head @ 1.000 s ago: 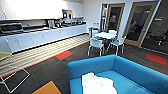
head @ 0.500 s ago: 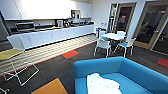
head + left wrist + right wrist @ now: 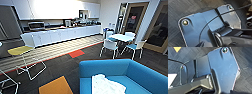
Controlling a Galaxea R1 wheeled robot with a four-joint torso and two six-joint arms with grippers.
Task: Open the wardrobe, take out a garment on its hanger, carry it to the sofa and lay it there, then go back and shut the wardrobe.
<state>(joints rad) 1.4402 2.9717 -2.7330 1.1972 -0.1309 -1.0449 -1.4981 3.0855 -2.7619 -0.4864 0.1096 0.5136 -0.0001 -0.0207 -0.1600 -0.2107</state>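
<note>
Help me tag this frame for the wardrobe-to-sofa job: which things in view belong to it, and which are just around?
Part of the job:
- sofa
- white garment, lying on the sofa seat

Just around:
- yellow stool
- white table with chairs
- kitchen counter
- microwave

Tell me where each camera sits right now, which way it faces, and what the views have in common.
Head view: high on the robot, looking forward and down over the sofa with the garment lying on it, toward a kitchen counter.
Left wrist view: on the left arm, looking down at dark carpet; the robot's dark plate shows.
Right wrist view: on the right arm, facing carpet; its plate shows.
Shared: all three show the dark carpet.
</note>
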